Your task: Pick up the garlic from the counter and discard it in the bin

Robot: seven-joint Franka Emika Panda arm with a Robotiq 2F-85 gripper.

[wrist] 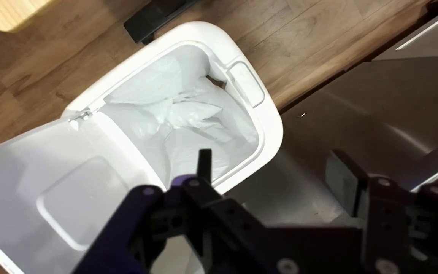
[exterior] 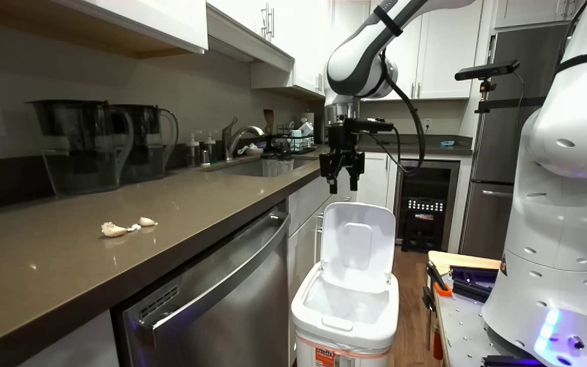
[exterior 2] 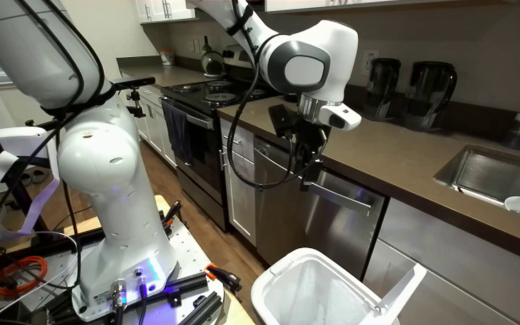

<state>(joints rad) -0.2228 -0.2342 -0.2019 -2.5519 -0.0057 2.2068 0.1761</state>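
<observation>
The garlic (exterior: 114, 230) lies on the counter (exterior: 212, 199) in an exterior view: a larger cream lump, a small white bit and a single clove (exterior: 147, 221). It does not show in the exterior view where the counter (exterior 2: 377, 146) runs behind the arm, nor in the wrist view. The white bin (exterior: 344, 331) stands on the floor beside the counter with its lid (exterior: 357, 247) raised; its rim also shows in the exterior view (exterior 2: 282, 267) and wrist view (wrist: 269, 129). My gripper (exterior: 343, 184) is open and empty, pointing down above the bin's level; it also shows in the wrist view (wrist: 270, 161).
A steel dishwasher (exterior: 222, 300) with a protruding handle sits under the counter. Two water pitchers (exterior: 82, 148) stand against the wall, with a sink (exterior: 247, 168) and faucet further along. The robot's base table (exterior: 464, 326) stands across from the counter, with clamps on it.
</observation>
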